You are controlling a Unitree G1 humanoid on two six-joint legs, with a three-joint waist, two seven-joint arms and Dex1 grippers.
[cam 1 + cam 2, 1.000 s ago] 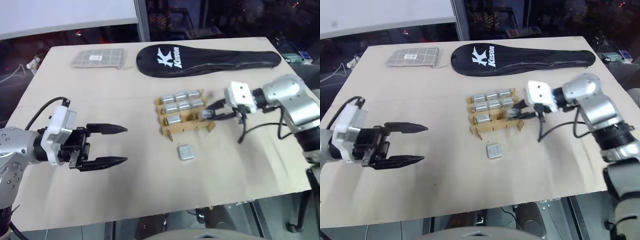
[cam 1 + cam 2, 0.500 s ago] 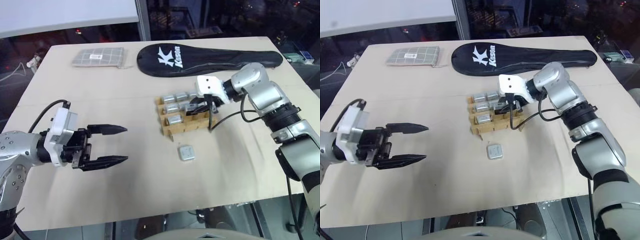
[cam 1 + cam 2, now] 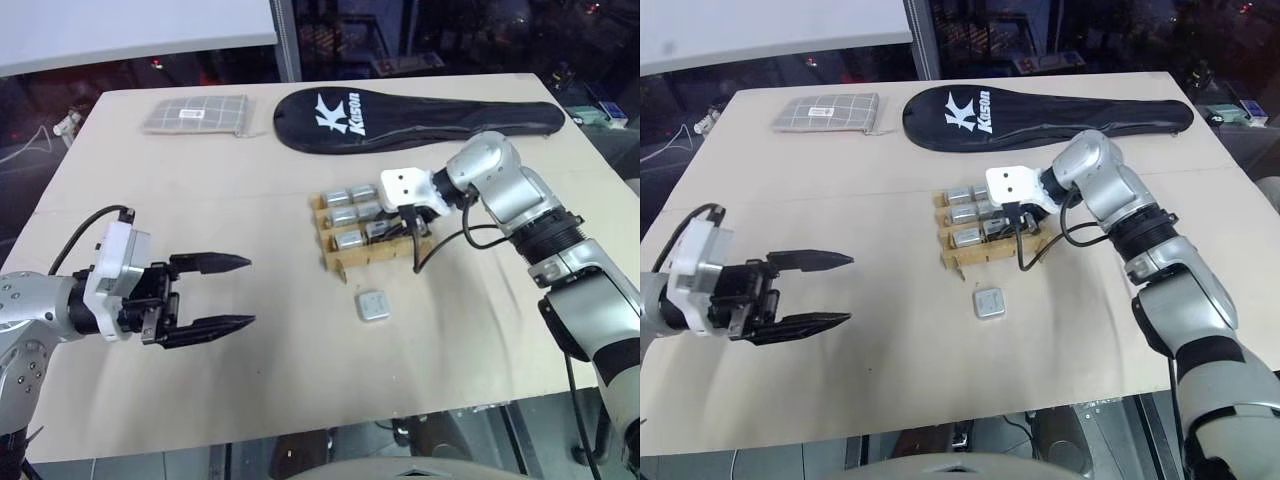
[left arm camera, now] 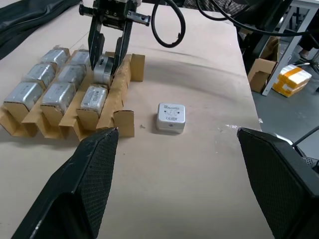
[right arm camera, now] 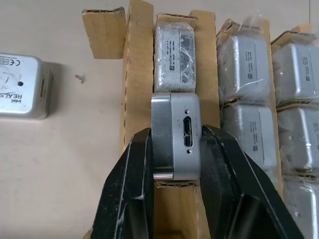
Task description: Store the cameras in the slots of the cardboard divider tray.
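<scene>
Cameras fill most of the cardboard divider tray (image 3: pixel 345 262) at mid-table. One camera (image 5: pixel 175 135) is pinched on edge between the two black fingers of the right gripper (image 5: pixel 174 169), its port side facing up, its lower end entering the middle slot of the tray's near row. Its long axis runs along that row, and a packed camera already sits in the next slot. Another loose camera (image 3: pixel 372 305) lies flat on the table (image 3: pixel 200 190), just in front of the tray. The left gripper (image 3: pixel 225 293) hovers well apart, jaws spread wide, holding nothing.
</scene>
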